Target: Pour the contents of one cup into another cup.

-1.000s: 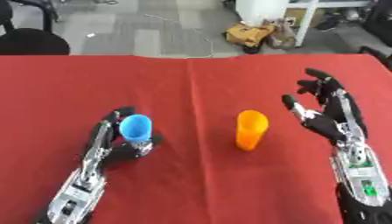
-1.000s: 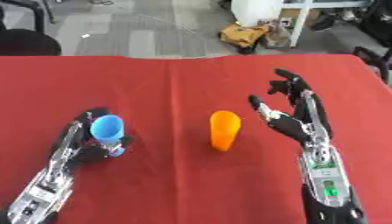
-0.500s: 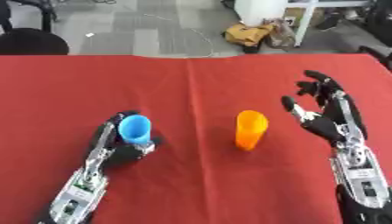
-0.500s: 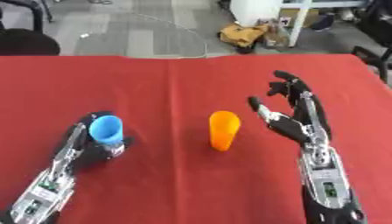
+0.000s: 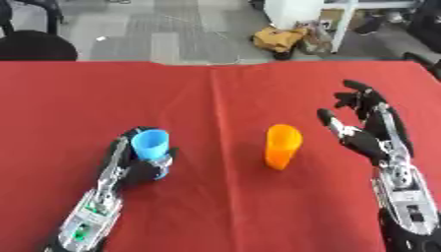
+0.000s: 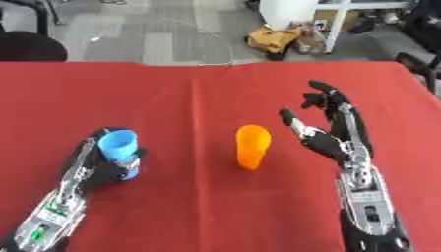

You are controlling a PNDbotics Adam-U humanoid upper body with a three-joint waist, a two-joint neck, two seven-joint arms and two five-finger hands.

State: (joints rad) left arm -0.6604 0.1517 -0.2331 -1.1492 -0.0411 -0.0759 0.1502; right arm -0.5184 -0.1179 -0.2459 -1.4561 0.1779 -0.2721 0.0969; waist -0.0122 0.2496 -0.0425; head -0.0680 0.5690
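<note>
Gripping blue cup (image 5: 152, 145), your left hand (image 5: 129, 165) wraps lower wall; light, tippy. Right hand (image 5: 370, 135) wide open, 3 o'clock of orange cup (image 5: 282, 146); grasp mid-body.

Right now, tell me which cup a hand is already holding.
The blue cup: the left hand is curled round it. The orange cup stands free, the open right hand beside it, not touching.

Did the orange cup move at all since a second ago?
No. The orange cup stands in the same spot, just right of the crease in the red tablecloth, apart from the open right hand.
</note>
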